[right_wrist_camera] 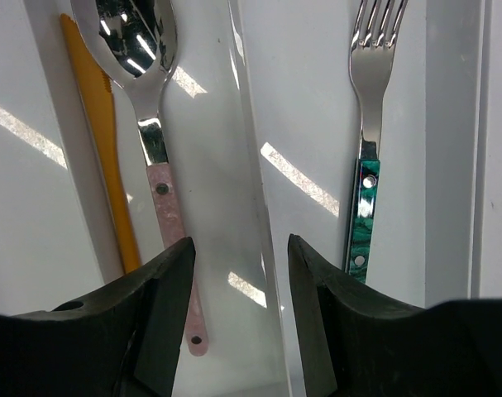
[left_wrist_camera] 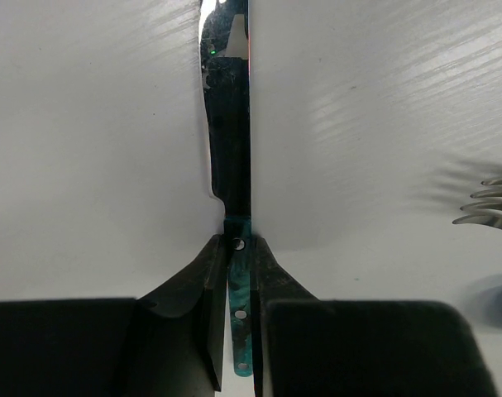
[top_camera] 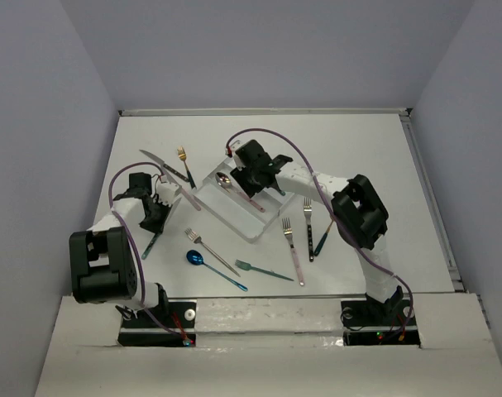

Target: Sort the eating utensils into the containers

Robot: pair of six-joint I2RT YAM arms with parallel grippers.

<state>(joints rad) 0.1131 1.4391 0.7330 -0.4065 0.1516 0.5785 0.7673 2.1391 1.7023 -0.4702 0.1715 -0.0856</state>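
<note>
My left gripper (left_wrist_camera: 238, 246) is shut on the teal handle of a knife (left_wrist_camera: 231, 124), whose dark shiny blade points straight ahead over the white table. In the top view the left gripper (top_camera: 160, 203) is left of the tray, and the teal handle (top_camera: 150, 245) sticks out behind it. My right gripper (right_wrist_camera: 241, 248) is open and empty above the white tray (right_wrist_camera: 255, 165), straddling a divider. A pink-handled spoon (right_wrist_camera: 143, 58) and a yellow knife (right_wrist_camera: 102, 124) lie in one compartment. A teal-handled fork (right_wrist_camera: 368, 124) lies in the compartment beside it. The top view shows the right gripper (top_camera: 252, 174) over the tray (top_camera: 234, 217).
On the table lie a pink-handled knife (top_camera: 169, 175), a gold fork (top_camera: 183, 157), a silver fork (top_camera: 205, 248), a blue spoon (top_camera: 198, 259), a teal fork (top_camera: 259, 269), a pink-handled fork (top_camera: 293, 248), a dark-handled fork (top_camera: 308, 225) and one more handle (top_camera: 323, 238). Fork tines (left_wrist_camera: 482, 203) show beside the left gripper.
</note>
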